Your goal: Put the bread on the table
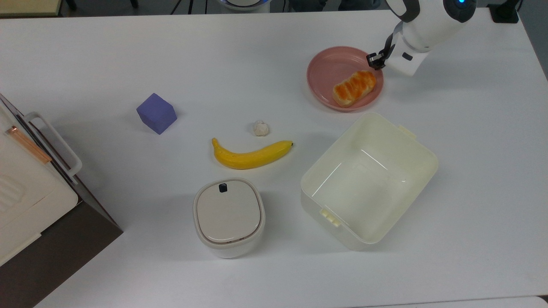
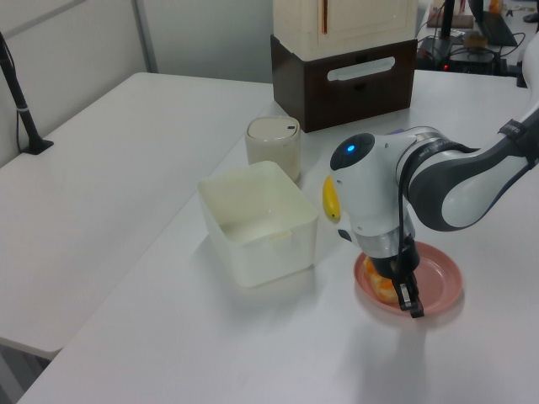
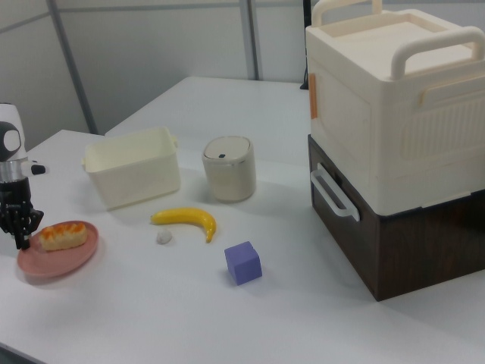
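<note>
One step in hand, by judgement: dragging the plate by its rim, nothing lifted yet. Reading the top view from its left: cream-and-brown storage box (image 1: pixel 30 192) at the table (image 1: pixel 479 141) corner, purple cube (image 1: pixel 156 113), lidded canister (image 1: pixel 228 216), banana (image 1: pixel 252 156) with a small white lump (image 1: pixel 260 128) just above it, all well apart from the work. Further toward the top view's right: pink plate (image 1: pixel 329 68) carrying the bread (image 1: pixel 354 88), lying flat and diagonal on the plate's right half, not on the table. Directly below the plate in the top view, close to its rim: open cream tub (image 1: pixel 368 179). Gripper (image 1: pixel 376 62) low at the plate's upper-right rim, just beside the bread's end; in the left view (image 2: pixel 411 299) down at the plate's near rim, in the right view (image 3: pixel 19 227) beside the plate's left edge. Whether spread, closed or pinching anything: nearly closed. Contact with the rim: yes; with the bread: cannot tell. Next move, as judged: centre over the bun across its short width, close, lift clear of the raised rim, set down on bare tabletop. Open room: wide white surface on the top view's right of the plate and above it; table edge nearer on the top view's upper side. Risks: catching the plate rim, clipping the tub wall.
</note>
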Robot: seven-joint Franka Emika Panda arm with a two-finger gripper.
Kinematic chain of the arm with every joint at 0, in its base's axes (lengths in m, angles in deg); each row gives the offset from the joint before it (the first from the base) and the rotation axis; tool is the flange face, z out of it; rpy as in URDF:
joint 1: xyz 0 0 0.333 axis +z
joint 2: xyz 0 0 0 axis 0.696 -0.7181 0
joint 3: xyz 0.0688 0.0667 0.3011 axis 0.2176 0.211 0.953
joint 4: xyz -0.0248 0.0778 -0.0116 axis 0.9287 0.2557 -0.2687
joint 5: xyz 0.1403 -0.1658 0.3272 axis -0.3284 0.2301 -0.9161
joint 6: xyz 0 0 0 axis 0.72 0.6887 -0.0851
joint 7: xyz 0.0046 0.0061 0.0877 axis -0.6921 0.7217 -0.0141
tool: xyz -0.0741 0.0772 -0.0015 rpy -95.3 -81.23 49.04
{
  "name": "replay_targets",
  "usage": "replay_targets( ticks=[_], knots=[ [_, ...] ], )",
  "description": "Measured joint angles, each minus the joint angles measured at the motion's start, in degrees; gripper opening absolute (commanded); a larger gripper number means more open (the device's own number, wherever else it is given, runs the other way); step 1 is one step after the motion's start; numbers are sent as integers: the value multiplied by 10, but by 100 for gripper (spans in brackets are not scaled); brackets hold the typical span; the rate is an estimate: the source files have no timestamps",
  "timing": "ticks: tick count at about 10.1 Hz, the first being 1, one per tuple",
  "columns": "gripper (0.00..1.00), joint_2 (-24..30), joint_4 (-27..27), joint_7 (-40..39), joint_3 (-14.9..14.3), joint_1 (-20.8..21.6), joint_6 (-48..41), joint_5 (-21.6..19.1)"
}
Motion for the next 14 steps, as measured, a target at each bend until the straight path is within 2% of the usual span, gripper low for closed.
replay_targets(
  ticks=[3, 6, 10, 13, 14],
  knots=[
    [100, 2, 9, 2, -8, -11, 8, 0],
    [100, 28, 22, 3, -12, -58, 8, 0],
    [100, 36, 23, -8, -14, -114, 8, 0],
    [100, 79, 25, -80, -17, -211, 3, 5],
    [100, 97, 25, -123, -18, -268, -9, 13]
  ],
)
